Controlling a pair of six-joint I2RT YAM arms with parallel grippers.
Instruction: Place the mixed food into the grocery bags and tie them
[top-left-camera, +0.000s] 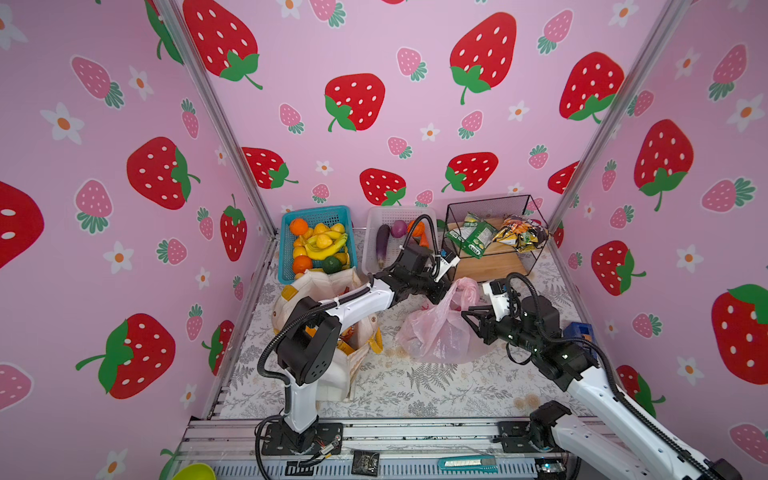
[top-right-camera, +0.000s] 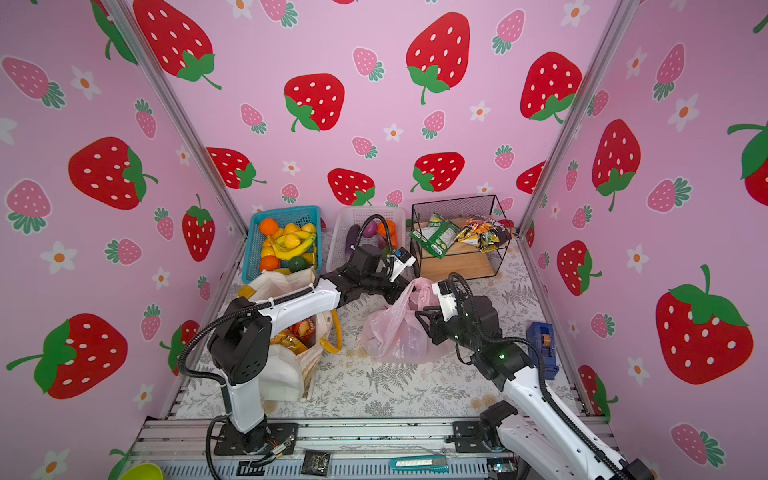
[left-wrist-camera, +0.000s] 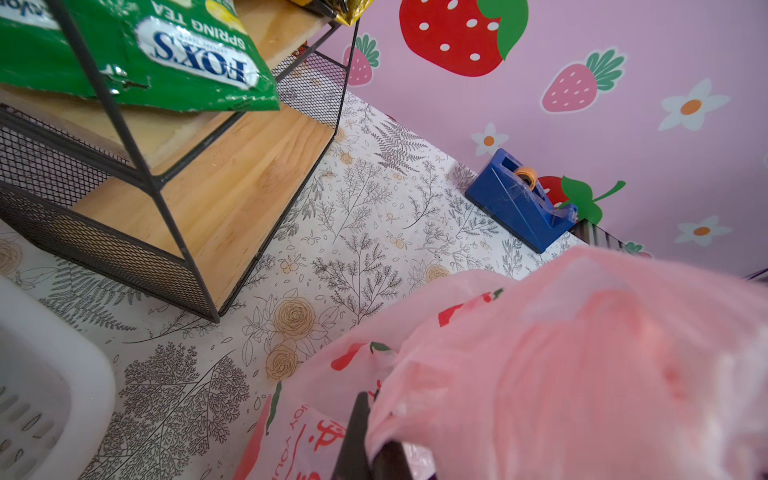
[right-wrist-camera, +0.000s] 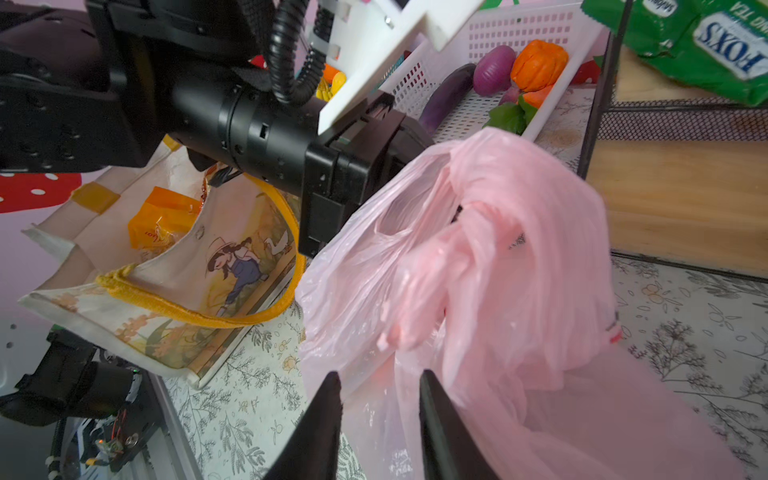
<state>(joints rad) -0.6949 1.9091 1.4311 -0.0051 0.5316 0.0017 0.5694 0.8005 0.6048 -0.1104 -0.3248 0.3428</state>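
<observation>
Right wrist view shows the left gripper (right-wrist-camera: 409, 137) clamped shut on the gathered top of the pink plastic bag (right-wrist-camera: 498, 249), holding it up, I'd guess for tying, at three o'clock from the canvas tote (top-left-camera: 328, 286), while the right gripper (right-wrist-camera: 380, 380) hovers just beside it, jaws part-open, empty.

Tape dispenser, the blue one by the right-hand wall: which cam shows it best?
Left wrist view: the blue tape dispenser shows whole and unobstructed by the wall, orange roll core visible. In both top views the right arm and its cable hide part of it. The right wrist view misses it.
</observation>
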